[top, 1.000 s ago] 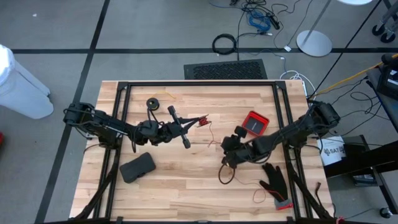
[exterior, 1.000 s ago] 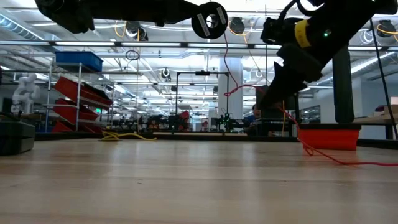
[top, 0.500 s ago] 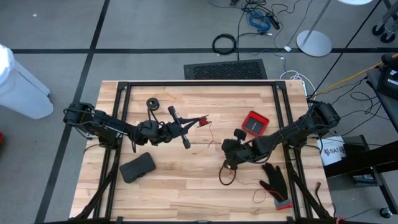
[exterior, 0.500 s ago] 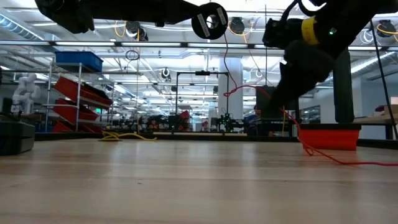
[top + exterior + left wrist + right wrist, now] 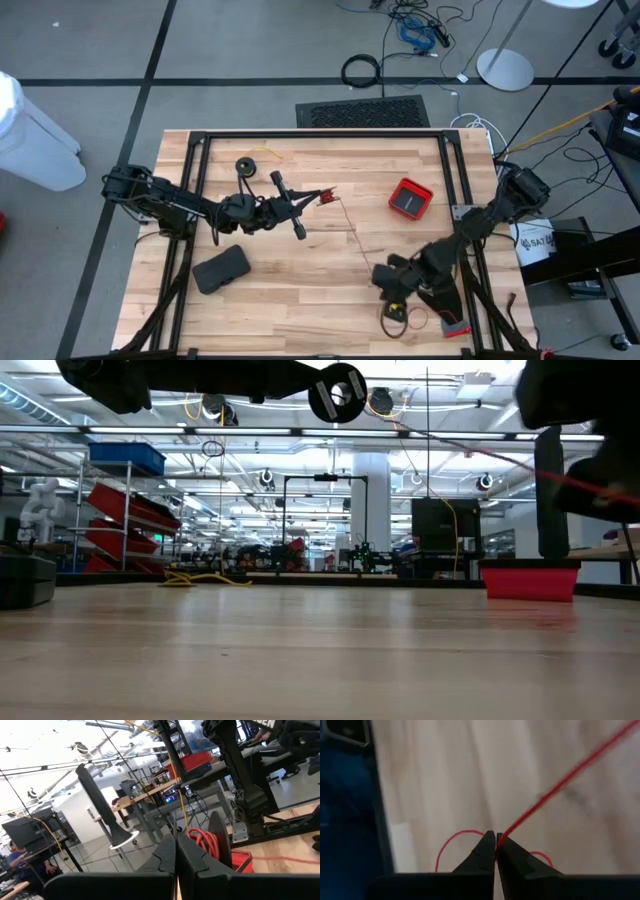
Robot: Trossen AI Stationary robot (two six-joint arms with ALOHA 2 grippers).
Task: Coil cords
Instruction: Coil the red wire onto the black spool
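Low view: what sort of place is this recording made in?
Probably a large robotics lab or workshop: storage shelves with red bins, workbenches with gear and a white robot arm behind the wooden table.

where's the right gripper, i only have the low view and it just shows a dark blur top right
Observer: From above, the right gripper is over the table's near right part, just left of the black glove.
Operator: is it holding the red cord
Observer: Yes. Its wrist view shows the fingers shut on the red cord, which runs off taut.
Operator: taut to where
Observer: In the high view it runs up to the left gripper, which is shut on the spool end near the table's middle.
Operator: any slack left
Observer: A small red loop lies on the wood beside the right gripper.
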